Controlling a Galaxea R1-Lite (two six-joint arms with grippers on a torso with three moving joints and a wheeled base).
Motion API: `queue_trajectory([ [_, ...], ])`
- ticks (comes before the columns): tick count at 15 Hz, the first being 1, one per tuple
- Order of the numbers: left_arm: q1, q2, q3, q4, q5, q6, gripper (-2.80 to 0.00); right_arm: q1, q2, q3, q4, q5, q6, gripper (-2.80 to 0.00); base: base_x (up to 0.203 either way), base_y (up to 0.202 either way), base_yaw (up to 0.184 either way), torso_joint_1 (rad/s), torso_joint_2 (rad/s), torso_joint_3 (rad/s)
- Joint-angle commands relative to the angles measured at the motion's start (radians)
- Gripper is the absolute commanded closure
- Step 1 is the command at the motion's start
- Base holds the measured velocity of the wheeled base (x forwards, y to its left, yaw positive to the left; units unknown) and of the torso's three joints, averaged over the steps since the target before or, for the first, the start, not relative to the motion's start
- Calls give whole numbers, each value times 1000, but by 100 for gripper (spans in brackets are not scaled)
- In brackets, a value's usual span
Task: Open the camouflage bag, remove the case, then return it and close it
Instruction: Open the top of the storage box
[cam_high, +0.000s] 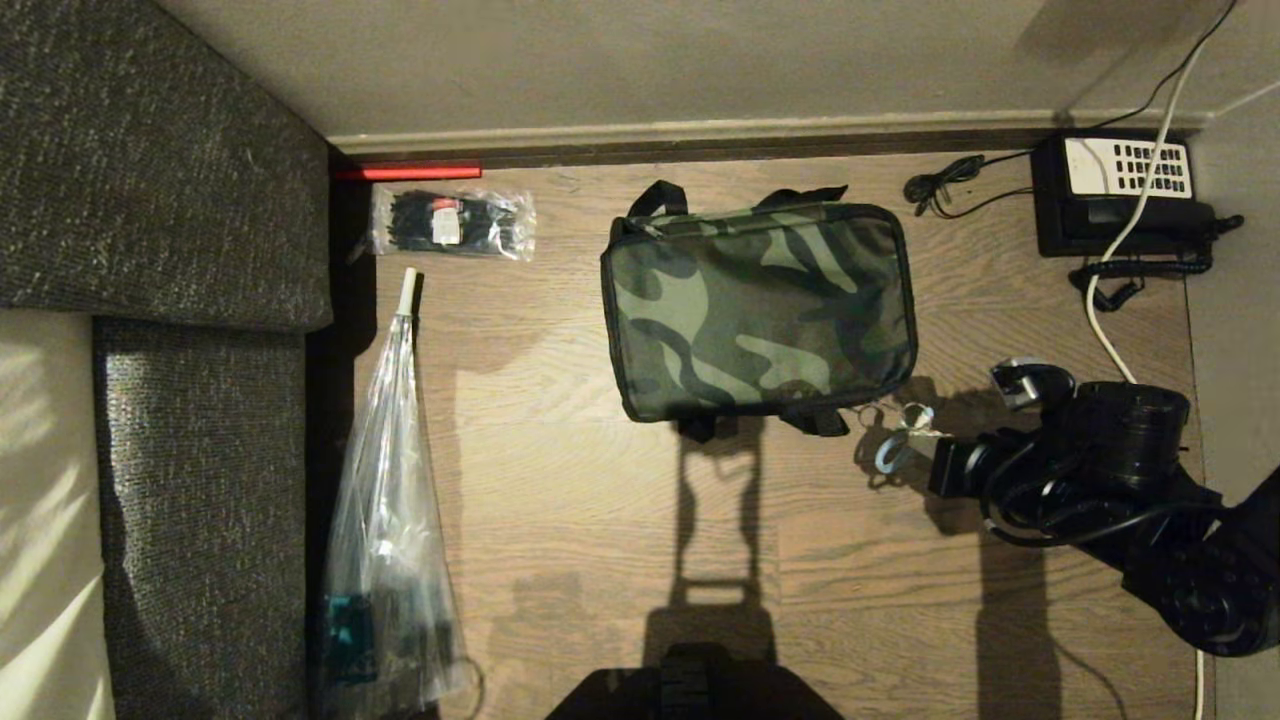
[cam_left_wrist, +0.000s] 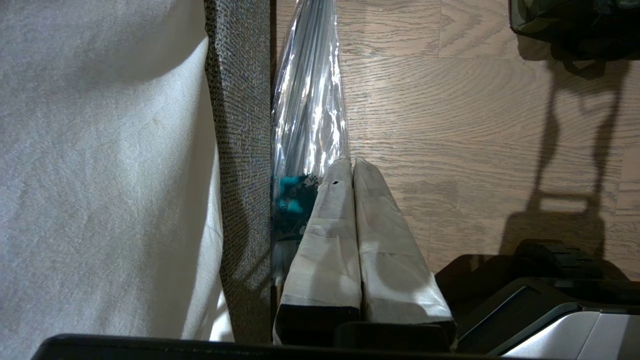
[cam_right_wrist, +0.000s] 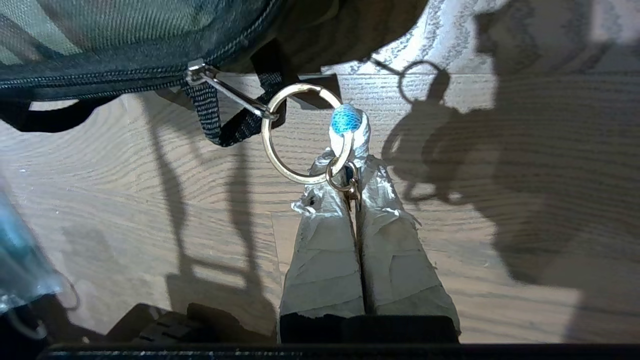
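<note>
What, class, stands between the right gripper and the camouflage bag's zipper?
Nothing visible blocks it. The right gripper is already shut on the key ring hooked to the zipper pull of the camouflage bag.

One camouflage bag (cam_high: 758, 310), one telephone (cam_high: 1115, 195), one clear plastic packet, one clear umbrella, two metal rings (cam_right_wrist: 299, 134).

A camouflage bag (cam_high: 757, 308) lies closed on the floor (cam_high: 600, 520), near the back wall (cam_high: 640, 60). At the floor's back right corner sits a telephone (cam_high: 1118, 195). At the back left lies a plastic packet (cam_high: 453, 222), with a folded clear umbrella (cam_high: 385, 530) in front of it along the sofa (cam_high: 160, 300) on the left. The right gripper (cam_high: 905, 445) sits by the bag's front right corner, holding its zipper ring (cam_right_wrist: 299, 134).
</note>
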Motion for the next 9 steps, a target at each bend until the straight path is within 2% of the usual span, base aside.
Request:
queue_trajectory([
  [1, 0, 0, 0, 0, 0, 0, 0, -29, -12, -5, -1, 25, 0, 0, 0, 0, 0, 0, 0, 0],
  [9, 0, 0, 0, 0, 0, 0, 0, -52, -27, -17, 42, 33, -16, 0, 0, 0, 0, 0, 0, 0],
])
